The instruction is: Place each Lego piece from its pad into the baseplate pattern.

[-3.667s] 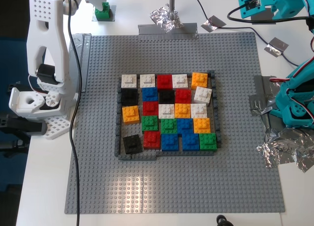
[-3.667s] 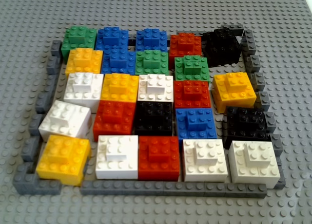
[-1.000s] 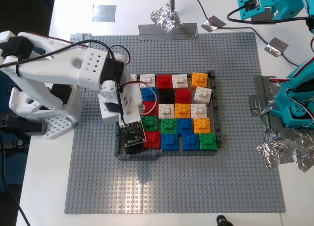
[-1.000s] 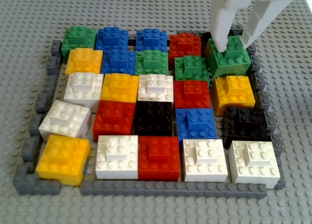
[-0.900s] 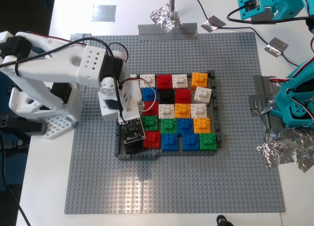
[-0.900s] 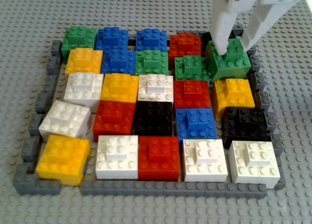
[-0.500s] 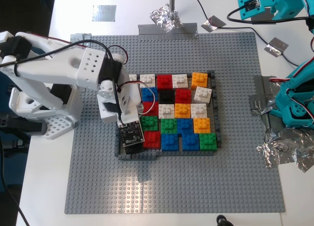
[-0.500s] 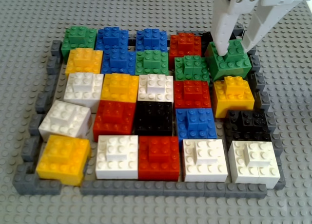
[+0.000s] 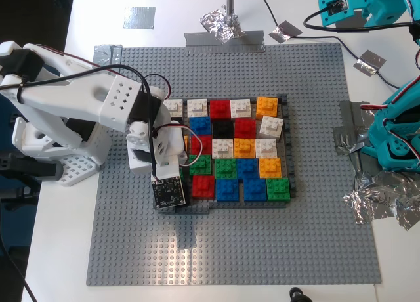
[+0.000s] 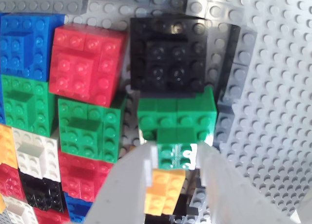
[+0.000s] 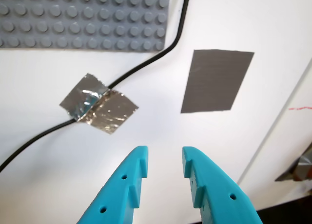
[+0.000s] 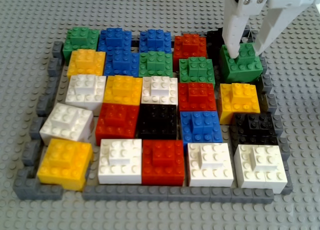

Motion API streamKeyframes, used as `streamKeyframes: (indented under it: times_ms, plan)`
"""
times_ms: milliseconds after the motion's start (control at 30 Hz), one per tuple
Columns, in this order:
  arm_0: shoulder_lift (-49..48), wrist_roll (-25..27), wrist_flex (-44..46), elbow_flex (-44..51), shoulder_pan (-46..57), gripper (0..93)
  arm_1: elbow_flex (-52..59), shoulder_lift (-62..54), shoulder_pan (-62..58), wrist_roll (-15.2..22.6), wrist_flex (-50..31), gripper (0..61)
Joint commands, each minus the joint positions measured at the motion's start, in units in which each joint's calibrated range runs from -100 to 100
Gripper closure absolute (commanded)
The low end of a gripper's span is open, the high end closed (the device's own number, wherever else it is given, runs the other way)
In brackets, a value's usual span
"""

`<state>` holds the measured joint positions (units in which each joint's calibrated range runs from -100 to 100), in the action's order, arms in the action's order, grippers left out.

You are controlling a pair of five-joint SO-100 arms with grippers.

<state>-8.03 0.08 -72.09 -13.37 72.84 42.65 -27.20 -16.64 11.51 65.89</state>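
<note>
My second gripper point(image 12: 246, 50) is shut on the raised top of a bright-green Lego piece point(image 12: 242, 64), its white fingers point(image 10: 127, 185) on either side. The piece point(image 10: 176, 118) sits slightly tilted in the baseplate pattern point(image 9: 223, 151), between a black corner brick point(image 10: 168, 56) and an orange brick point(image 12: 240, 101), beside the dark-grey frame. In the exterior view the white arm point(image 9: 105, 102) hides the piece. One pad point(image 9: 139, 16) lies bare at the exterior view's top left. My first gripper point(image 11: 165, 158), teal, hangs open and empty over the white table near another bare pad point(image 11: 217, 80).
A black cable taped down with foil point(image 11: 97, 109) runs past the baseplate corner point(image 11: 83, 19). Crumpled foil point(image 9: 223, 20) and a metal pole stand at the back of the exterior view. A teal arm base point(image 9: 394, 138) and more foil point(image 9: 380, 203) sit at the exterior view's right.
My second gripper has carried the green piece toward the exterior view's lower left, off the orange brick's edge and closer to the black corner brick and the frame. The teal arm has not moved.
</note>
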Motion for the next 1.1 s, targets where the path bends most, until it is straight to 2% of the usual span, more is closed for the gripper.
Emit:
streamKeyframes:
  times_ms: [0, 267, 367, 467, 533, 633, 733, 767, 900, 933, 1067]
  plan:
    - [-0.38, 0.09, 0.40, 0.41, 0.10, 84.0, 0.28, -1.55, -0.30, -0.25, -2.59, 57.8]
    - [-0.38, 0.09, 0.40, 0.50, 0.02, 84.0, 1.01, -0.78, 3.18, -3.18, -6.00, 59.0]
    - [-0.38, 0.09, 0.24, 0.50, 0.10, 84.0, 1.91, -0.61, 3.47, -2.55, -6.17, 50.6]
    - [-0.38, 0.09, 0.16, 0.50, 0.17, 84.0, 2.36, -0.44, 3.47, -2.30, -6.25, 45.7]
    - [-0.38, 0.09, 0.16, 0.50, 0.31, 84.0, 2.45, -0.44, 3.47, -2.45, -6.25, 36.9]
    - [-0.38, 0.09, 0.16, 0.50, 0.31, 84.0, 1.55, -0.52, 3.47, -2.59, -5.92, 30.4]
    - [-0.38, 0.09, 0.16, 0.50, 0.31, 84.0, -0.62, -1.21, 3.47, -2.69, -3.81, 30.3]
    - [-0.38, 0.09, 0.16, 0.50, 0.31, 84.0, -4.23, -2.58, 4.12, -3.18, -0.06, 30.3]
    - [-0.38, 0.09, 0.16, 0.50, 0.31, 84.0, -8.93, -4.30, 5.50, -3.86, 4.57, 31.8]
    - [-0.38, 0.09, 0.16, 0.50, 0.31, 84.0, -12.54, -5.67, 6.95, -4.69, 7.83, 32.1]
    - [-0.38, 0.09, 0.16, 0.50, 0.31, 84.0, -16.51, -7.05, 9.06, -5.62, 10.92, 33.5]
